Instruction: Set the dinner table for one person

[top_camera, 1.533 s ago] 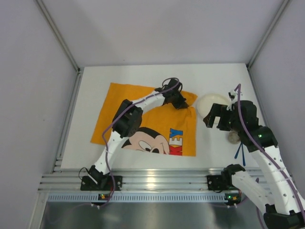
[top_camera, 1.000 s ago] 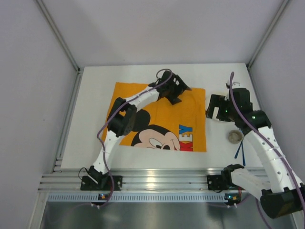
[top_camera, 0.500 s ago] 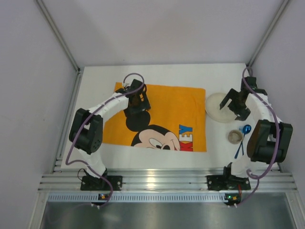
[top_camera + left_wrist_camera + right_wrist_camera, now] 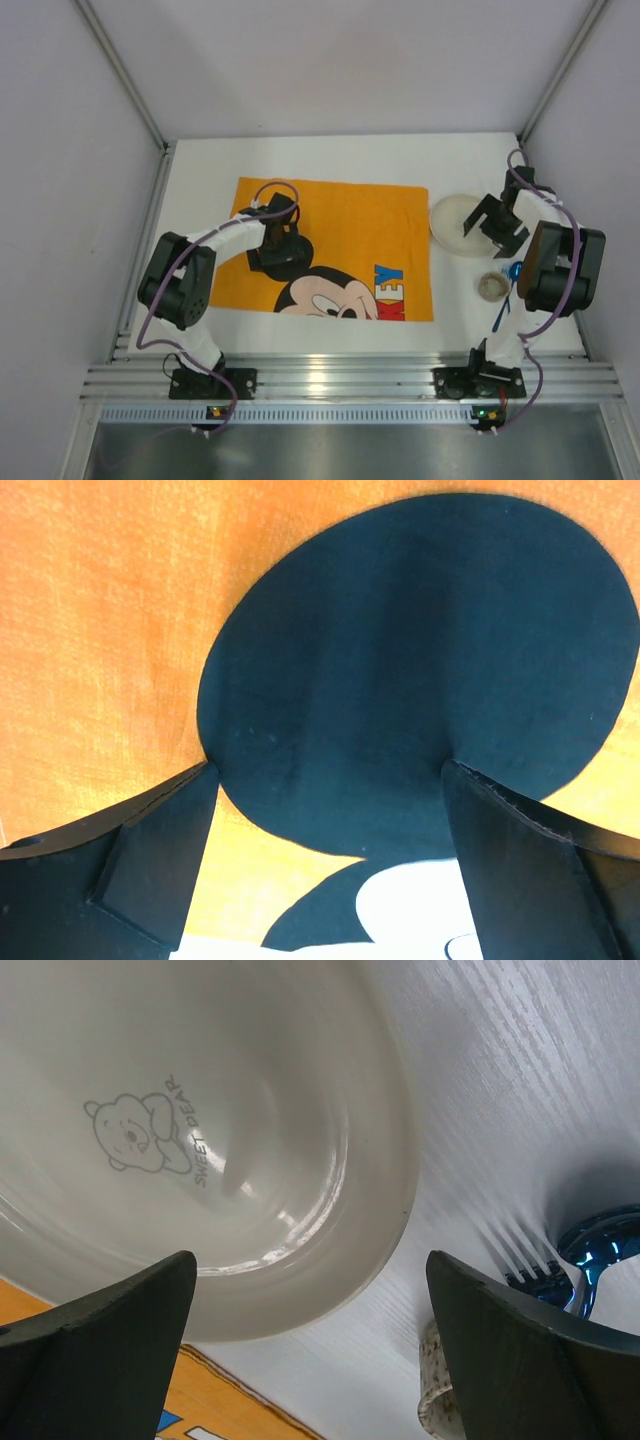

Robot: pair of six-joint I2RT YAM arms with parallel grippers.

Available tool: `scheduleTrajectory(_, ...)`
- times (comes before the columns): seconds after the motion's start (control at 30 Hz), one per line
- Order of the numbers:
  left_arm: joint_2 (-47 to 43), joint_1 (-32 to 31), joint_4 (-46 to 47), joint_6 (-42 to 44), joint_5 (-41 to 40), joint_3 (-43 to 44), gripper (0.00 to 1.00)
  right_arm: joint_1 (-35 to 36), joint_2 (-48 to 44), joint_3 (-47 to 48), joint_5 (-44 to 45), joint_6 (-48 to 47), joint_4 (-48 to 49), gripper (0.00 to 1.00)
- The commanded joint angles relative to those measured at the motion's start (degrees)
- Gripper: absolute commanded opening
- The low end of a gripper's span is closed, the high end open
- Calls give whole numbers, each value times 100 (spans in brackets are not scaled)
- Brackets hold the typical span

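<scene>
Top view: we see the placemat flat on the dinner table. Plate, cup and blue cutlery sit right of it, not yet placed.
Left wrist: left gripper wide, empty, over the placemat.
Right wrist: right gripper wide, above the plate.

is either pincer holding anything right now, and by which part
Nothing is held. The left pincer is open over the orange placemat, the right pincer open over the white plate; both gaps are empty.
</scene>
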Motion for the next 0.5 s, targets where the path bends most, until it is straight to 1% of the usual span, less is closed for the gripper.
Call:
scheduleTrajectory(0.0,-381,-2,-119,-112,317,-628,98,-52,68,133,251,110,338,98)
scheduleTrajectory(0.1,-698,-98,-162,-217,581,-937,98,-43,138,80,252,207,541,95)
scheduleTrajectory(0.17,-891,-142,-241,-226,521,-982,99,-43,191,71,191,233,672,89)
scheduleTrajectory(0.27,-997,-142,-400,-165,441,-859,98,-43,244,10,146,260,813,73)
scheduleTrajectory(0.33,-997,-142,-497,-130,528,-649,98,-43,253,-60,146,286,866,64)
scheduleTrajectory(0.37,-997,-151,-532,-121,538,-578,99,-35,244,-87,155,304,910,56)
scheduleTrajectory(0.43,-980,-151,-593,-77,485,-376,99,-34,227,-157,172,321,928,42)
scheduleTrajectory(0.47,-971,-151,-698,-51,450,-289,98,-43,209,-166,173,330,954,32)
